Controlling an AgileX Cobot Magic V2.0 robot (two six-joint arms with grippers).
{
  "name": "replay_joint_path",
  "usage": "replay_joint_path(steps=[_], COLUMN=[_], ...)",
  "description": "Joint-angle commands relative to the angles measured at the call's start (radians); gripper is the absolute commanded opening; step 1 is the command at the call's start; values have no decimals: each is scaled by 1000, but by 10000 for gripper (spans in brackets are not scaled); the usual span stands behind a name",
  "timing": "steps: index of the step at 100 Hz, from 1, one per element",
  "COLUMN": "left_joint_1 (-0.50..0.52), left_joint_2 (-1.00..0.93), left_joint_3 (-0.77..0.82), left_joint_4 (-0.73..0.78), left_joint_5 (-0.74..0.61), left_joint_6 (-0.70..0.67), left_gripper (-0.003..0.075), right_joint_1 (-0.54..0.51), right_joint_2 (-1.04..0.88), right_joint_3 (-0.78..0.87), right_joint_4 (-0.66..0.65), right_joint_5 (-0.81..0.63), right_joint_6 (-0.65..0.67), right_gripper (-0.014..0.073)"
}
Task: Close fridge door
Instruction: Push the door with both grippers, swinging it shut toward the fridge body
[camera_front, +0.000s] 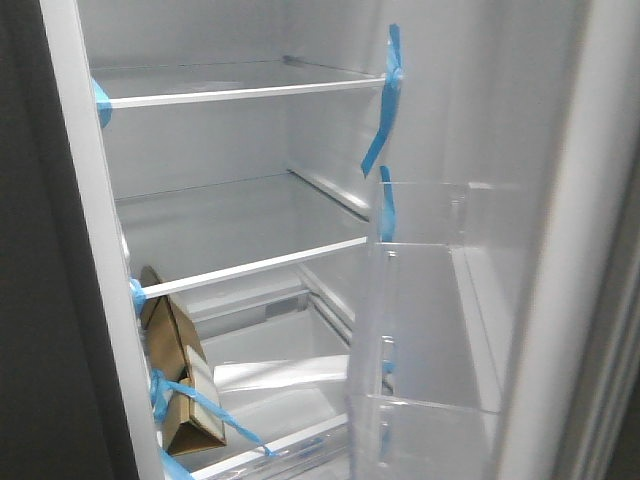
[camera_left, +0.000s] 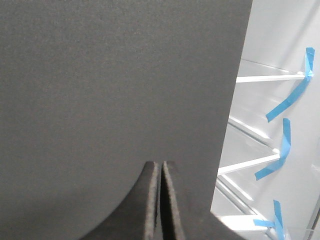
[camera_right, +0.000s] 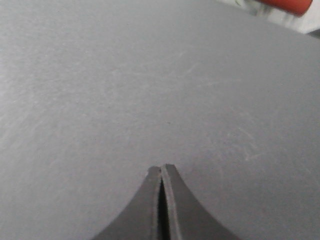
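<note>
Front view, fridge door (camera_front: 450, 330) swung open at right, clear bins and blue tape (camera_front: 385, 100) on its white lining; left gripper (camera_left: 160, 172) clenched empty near dark-grey panel (camera_left: 120, 85); right gripper (camera_right: 161, 175) clenched empty against grey surface (camera_right: 150, 85)

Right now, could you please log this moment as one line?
door: open | left gripper: shut, empty | right gripper: shut, against grey panel | carton: on lower shelf

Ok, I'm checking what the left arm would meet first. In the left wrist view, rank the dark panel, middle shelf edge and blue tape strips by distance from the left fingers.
1. Dark panel, directly ahead of the shut left fingers.
2. Middle shelf edge, past the panel's side.
3. Blue tape strips, at the shelves' far ends; not rankable among themselves.
</note>
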Motion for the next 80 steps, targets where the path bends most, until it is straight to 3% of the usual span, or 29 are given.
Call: replay_joint_path(steps=[1, 14, 36, 80], left_joint_1=[0, 0, 0, 0], left_joint_2=[-23, -23, -23, -23], left_joint_3=[40, 40, 40, 40], left_joint_4=[-6, -6, -6, -6], left_joint_5=[-83, -83, -83, -83], left_joint_6=[-2, -2, -2, -2], left_gripper=[-20, -20, -20, -20], right_joint_1=[0, 2, 34, 359], right_joint_2=[39, 100, 195, 437], right_joint_3=[-56, -104, -241, -520], right_joint_4=[33, 24, -101, -535], right_joint_5=[66, 141, 212, 51], right_joint_6=[-8, -8, -8, 31], right_gripper=[-71, -71, -71, -71])
